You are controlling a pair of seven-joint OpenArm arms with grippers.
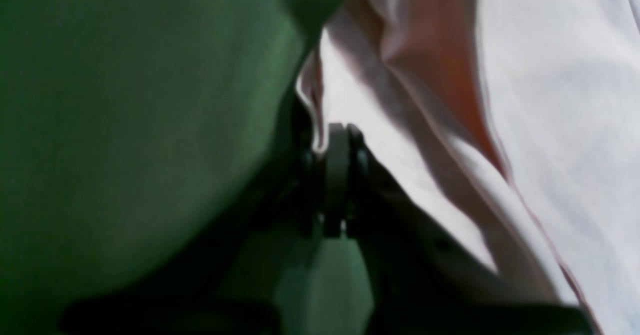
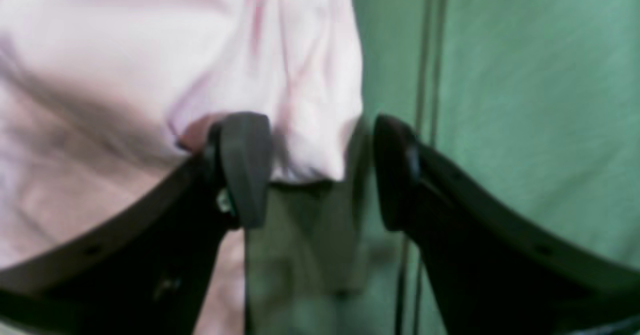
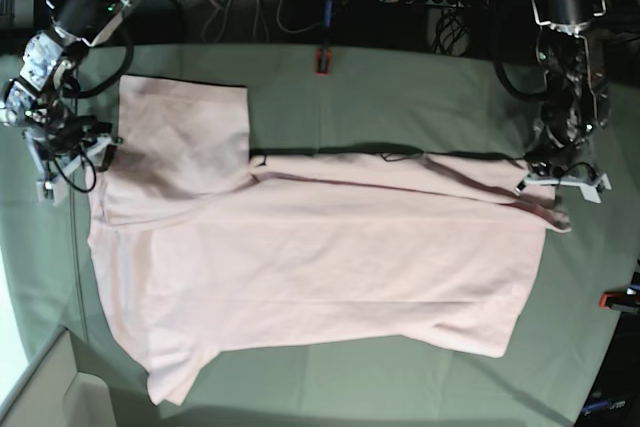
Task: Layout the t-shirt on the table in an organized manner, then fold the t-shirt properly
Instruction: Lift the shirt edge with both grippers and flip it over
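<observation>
Fingers of your left gripper pinch the t-shirt, right gripper gapes empty; first long fold laid, the rest remains.

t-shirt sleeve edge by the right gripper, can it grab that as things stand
Probably yes: the right gripper stands open astride the t-shirt edge, one finger on the fabric, one on the table, the edge between them.

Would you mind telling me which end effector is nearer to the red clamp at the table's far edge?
Neither clearly: the red clamp sits about midway. The right end effector is at the t-shirt's sleeve; the left end effector pinches the opposite end.
</observation>
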